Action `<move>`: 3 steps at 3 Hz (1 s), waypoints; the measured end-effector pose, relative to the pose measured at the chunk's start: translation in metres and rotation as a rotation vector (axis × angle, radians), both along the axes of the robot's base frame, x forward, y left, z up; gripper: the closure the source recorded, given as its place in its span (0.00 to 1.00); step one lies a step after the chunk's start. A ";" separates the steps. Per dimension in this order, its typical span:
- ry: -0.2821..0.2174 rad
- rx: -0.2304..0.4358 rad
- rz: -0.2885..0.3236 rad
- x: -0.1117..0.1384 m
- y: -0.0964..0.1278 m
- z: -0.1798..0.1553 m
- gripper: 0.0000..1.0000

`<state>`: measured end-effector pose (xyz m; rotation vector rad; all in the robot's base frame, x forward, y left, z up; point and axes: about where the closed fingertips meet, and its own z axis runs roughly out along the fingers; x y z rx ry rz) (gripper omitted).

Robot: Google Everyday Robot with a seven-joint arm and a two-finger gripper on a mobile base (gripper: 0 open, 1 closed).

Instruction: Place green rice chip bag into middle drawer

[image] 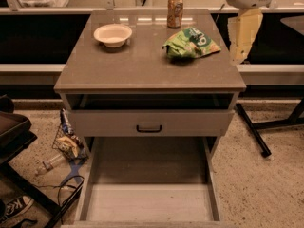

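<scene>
The green rice chip bag lies crumpled on the back right of the cabinet top, in front of an orange-brown can. The middle drawer is pulled out wide at the bottom of the view, and its pale floor holds nothing. My gripper, a pale yellowish part under the white arm housing, hangs just right of the bag, beyond the cabinet's right edge. It is not touching the bag and holds nothing that I can see.
A white bowl sits at the back left of the top and the can at the back. The drawer front with a black handle is closed. Litter lies on the floor at left. Black stand legs are at right.
</scene>
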<state>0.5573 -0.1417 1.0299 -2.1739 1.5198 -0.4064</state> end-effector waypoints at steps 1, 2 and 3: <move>0.000 0.000 0.000 0.000 0.000 0.000 0.00; -0.049 -0.024 0.031 0.030 0.004 -0.006 0.00; -0.089 -0.074 0.071 0.083 0.000 -0.019 0.00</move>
